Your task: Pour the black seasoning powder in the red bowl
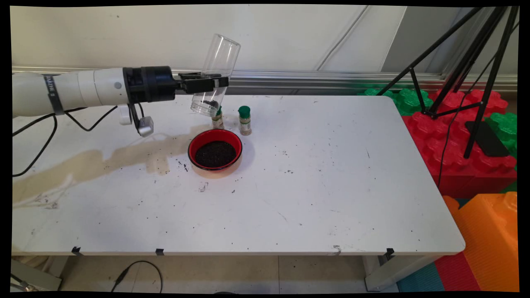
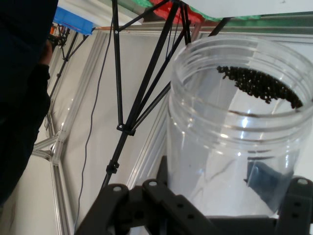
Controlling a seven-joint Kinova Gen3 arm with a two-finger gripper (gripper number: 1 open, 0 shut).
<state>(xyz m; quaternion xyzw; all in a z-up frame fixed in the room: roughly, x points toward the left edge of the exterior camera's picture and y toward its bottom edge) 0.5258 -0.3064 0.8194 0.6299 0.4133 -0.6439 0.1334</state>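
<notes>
While arm reaches level, jaws clamp tilted clear jar (image 1: 215, 76), mouth down above red bowl (image 1: 215, 150).

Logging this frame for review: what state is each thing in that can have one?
gripper: shut on the clear jar, held above the table.
clear jar: tilted, mouth down over the bowl, a few dark grains left near the mouth.
red bowl: upright on the table, filled with dark grains.
two spice bottles: upright behind the bowl, green caps on.
table: stained at left, stray grains scattered around the bowl.
</notes>
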